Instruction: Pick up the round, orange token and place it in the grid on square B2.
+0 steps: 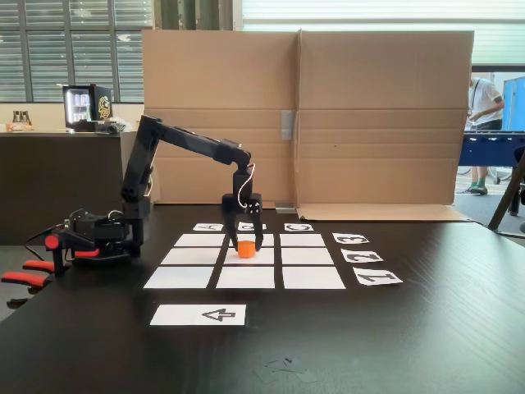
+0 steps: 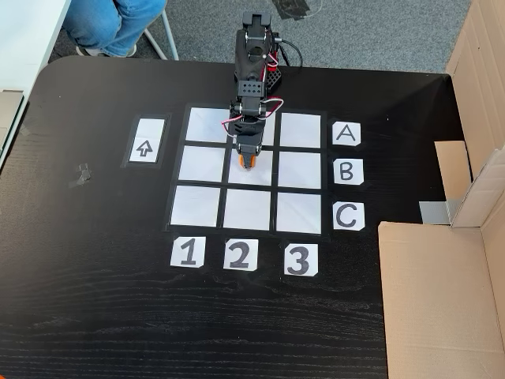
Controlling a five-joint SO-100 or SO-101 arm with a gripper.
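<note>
We read this as the placing step: the token [image 1: 246,249] sits on or just above square B2 [image 1: 264,256], the middle cell of the grid [image 1: 179,277], with the gripper [image 1: 244,244] pointing down so the jaws straddle it and pinch its sides (whether it rests on the paper yet, we cannot tell). The low fixed view shows the token's full orange body between the jaws. The high fixed view shows only an orange sliver of the token [image 2: 248,163] under the gripper [image 2: 248,160], but it confirms the cell on the dark worktop [image 2: 95,300]: row B, column 2.
</note>
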